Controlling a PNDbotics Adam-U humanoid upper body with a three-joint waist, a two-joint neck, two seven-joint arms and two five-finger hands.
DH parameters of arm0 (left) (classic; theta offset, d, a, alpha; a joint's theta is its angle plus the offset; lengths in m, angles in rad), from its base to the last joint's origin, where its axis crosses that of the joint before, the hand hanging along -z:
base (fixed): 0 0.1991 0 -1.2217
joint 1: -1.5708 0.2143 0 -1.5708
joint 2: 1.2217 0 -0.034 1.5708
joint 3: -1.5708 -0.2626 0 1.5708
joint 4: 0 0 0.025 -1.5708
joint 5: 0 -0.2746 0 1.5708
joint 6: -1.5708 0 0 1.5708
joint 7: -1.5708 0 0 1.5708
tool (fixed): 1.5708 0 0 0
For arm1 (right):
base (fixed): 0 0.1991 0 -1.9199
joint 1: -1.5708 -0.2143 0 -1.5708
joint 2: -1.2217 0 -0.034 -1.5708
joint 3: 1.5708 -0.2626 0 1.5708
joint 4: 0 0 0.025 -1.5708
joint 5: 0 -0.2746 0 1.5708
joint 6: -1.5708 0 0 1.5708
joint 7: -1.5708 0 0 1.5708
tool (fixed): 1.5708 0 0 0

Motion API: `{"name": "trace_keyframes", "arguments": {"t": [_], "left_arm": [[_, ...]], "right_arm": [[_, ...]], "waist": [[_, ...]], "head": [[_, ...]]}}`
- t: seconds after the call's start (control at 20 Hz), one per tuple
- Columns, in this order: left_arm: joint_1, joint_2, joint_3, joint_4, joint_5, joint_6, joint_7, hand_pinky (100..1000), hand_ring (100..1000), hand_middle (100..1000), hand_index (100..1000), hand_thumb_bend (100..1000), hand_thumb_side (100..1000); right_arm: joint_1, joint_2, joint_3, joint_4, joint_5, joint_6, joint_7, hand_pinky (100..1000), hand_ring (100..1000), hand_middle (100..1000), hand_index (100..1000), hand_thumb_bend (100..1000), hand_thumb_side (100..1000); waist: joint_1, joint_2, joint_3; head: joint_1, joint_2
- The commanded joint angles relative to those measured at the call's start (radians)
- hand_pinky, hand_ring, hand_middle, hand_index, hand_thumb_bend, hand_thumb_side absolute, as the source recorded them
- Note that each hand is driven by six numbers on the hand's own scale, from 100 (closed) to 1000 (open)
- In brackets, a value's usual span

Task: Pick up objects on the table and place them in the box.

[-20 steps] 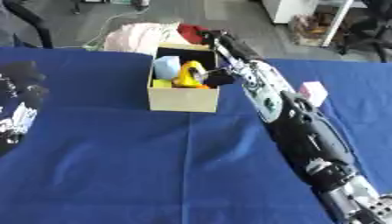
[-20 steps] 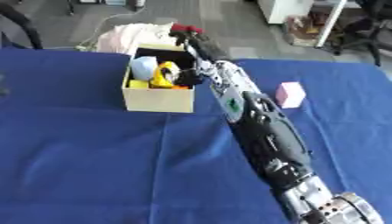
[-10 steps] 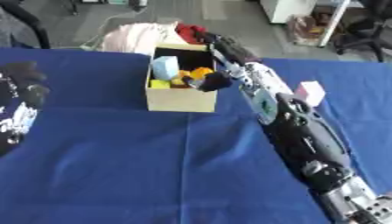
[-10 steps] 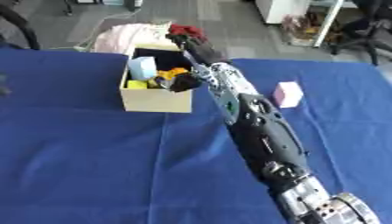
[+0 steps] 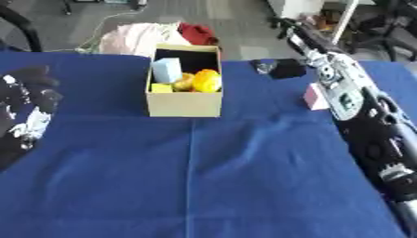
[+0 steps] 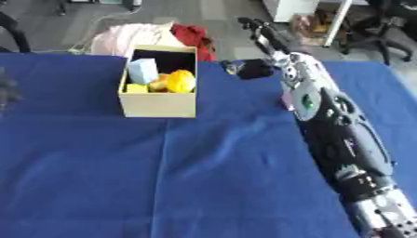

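Observation:
A cardboard box (image 5: 184,103) stands on the blue table, left of centre at the back. Inside it lie a light blue block (image 5: 167,69) and yellow things (image 5: 204,81). A small pink block (image 5: 314,95) rests on the cloth to the right, close beside my right forearm. My right hand (image 5: 283,69) is a dark blur hanging just above the table's far edge, to the right of the box and apart from it. My left hand (image 5: 26,108) rests open at the left edge, holding nothing.
The blue cloth (image 5: 204,176) covers the whole table. Pink fabric (image 5: 137,36) and a red cloth (image 5: 195,32) lie on the floor just behind the box. My right arm (image 6: 326,121) stretches along the right side of the table.
My right hand has pulled out from over the box and swung right to the table's far edge. The left hand has stayed put.

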Motion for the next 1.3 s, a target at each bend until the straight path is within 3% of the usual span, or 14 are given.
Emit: {"name": "trace_keyframes", "arguments": {"t": [0.05, 0.35, 0.9, 1.2, 1.3], "left_arm": [[-0.004, 0.02, 0.011, -0.008, -0.003, -0.002, 0.006, 826, 634, 655, 827, 289, 573], [-0.001, 0.019, 0.013, -0.006, -0.004, -0.002, 0.007, 826, 635, 656, 828, 288, 575], [-0.001, 0.016, 0.014, -0.006, -0.004, 0.0, 0.005, 827, 635, 657, 828, 284, 577], [-0.004, 0.015, 0.015, -0.007, -0.004, 0.0, 0.005, 827, 636, 657, 828, 283, 577], [-0.004, 0.015, 0.015, -0.008, -0.004, 0.0, 0.006, 827, 635, 657, 828, 282, 577]], "right_arm": [[0.0, -0.066, -0.025, 0.026, 0.007, 0.031, 0.019, 815, 842, 908, 1000, 415, 444], [0.023, -0.067, -0.085, 0.145, 0.057, 0.116, 0.019, 827, 869, 908, 1000, 414, 446], [0.017, -0.04, -0.122, 0.265, 0.095, 0.209, -0.022, 815, 861, 887, 1000, 398, 432], [0.022, -0.026, -0.138, 0.297, 0.117, 0.256, -0.124, 757, 798, 823, 973, 339, 343], [0.024, -0.021, -0.141, 0.302, 0.12, 0.265, -0.171, 718, 739, 769, 924, 306, 286]], "waist": [[0.004, -0.037, -0.004], [0.006, -0.038, -0.005], [0.006, -0.034, 0.004], [0.008, -0.028, 0.014], [0.009, -0.026, 0.016]], "head": [[0.006, 0.004], [0.007, 0.003], [0.002, -0.004], [0.001, -0.01], [0.0, -0.013]]}}
